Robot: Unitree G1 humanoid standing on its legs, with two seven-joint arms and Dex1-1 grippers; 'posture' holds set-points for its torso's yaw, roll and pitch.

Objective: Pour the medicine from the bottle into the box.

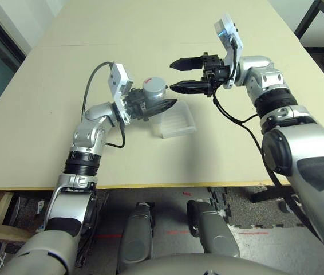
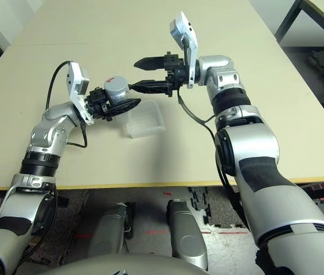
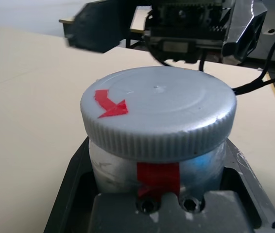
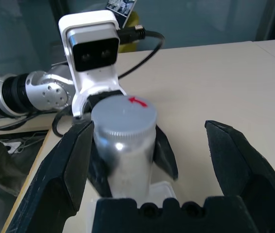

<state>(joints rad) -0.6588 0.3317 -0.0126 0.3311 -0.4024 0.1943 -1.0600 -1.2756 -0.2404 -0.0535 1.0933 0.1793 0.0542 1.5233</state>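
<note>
Capped bottle (image 3: 159, 141) clamped upright in left jaws (image 1: 161, 106) above box (image 1: 176, 121)—wide-open, empty right jaws (image 1: 184, 75) risk knocking it askew.

No legible text, brand names or numbers anywhere. Only sign: a red arrow marked on the flat top of the grey cap (image 3: 158, 114) of the bottle (image 4: 124, 155). A plain red strip sits on the bottle's side just below the cap; it carries no lettering.

Bright even light, soft shadows
</note>
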